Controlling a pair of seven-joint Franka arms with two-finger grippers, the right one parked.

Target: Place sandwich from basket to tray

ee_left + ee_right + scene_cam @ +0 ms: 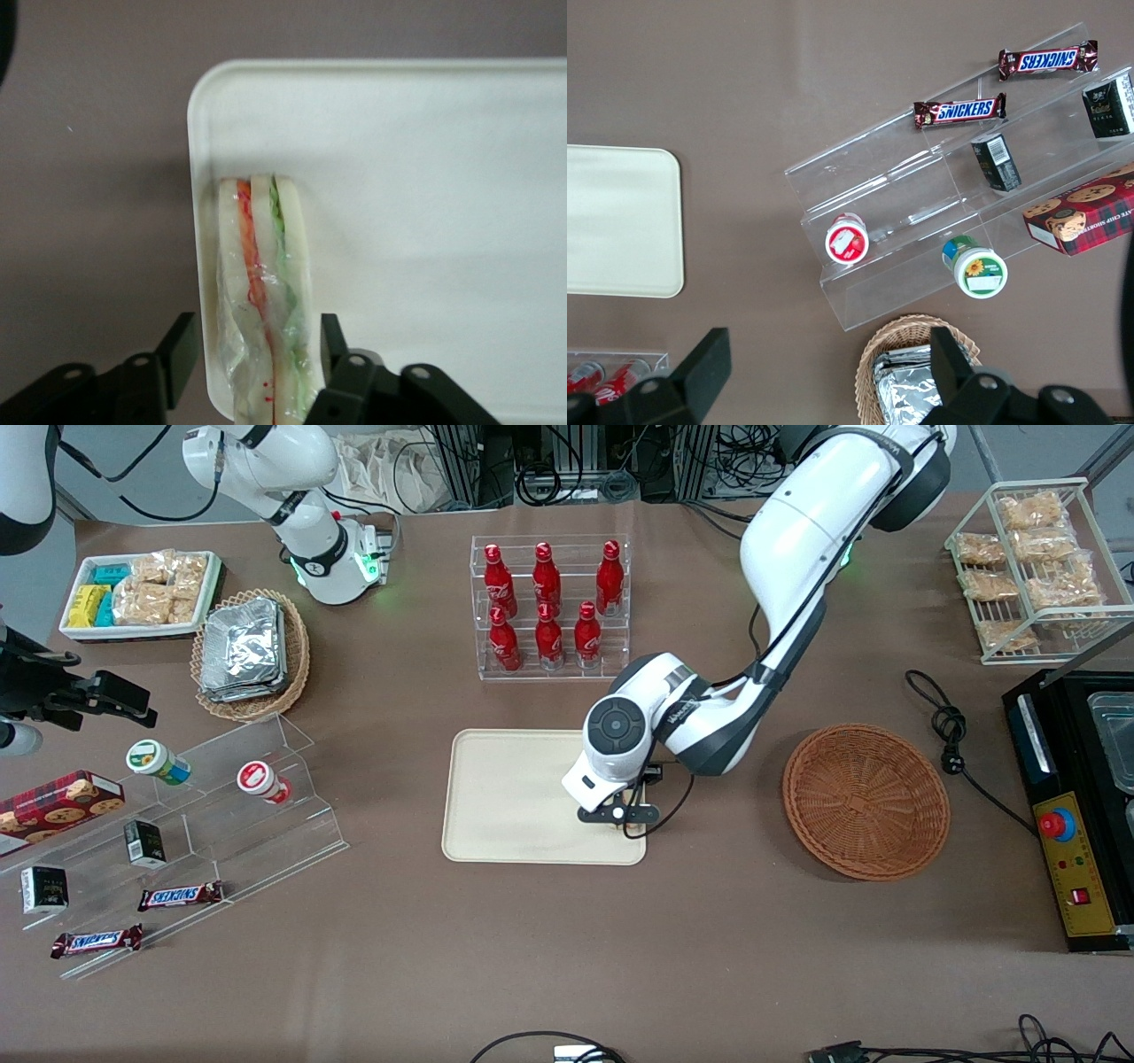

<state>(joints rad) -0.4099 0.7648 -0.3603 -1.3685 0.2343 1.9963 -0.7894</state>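
Observation:
The sandwich, white bread with orange-red and green layers in clear wrap, lies on the cream tray right along its rim, near a rounded corner. My left gripper is open around it, with a gap between each finger and the bread. In the front view the gripper hangs over the tray at the corner nearest the reddish-brown basket, and the arm's hand hides the sandwich. That basket has nothing in it.
A clear rack of red cola bottles stands farther from the front camera than the tray. A black cable and black appliance lie past the basket. A tan basket of foil packs and an acrylic snack shelf sit toward the parked arm's end.

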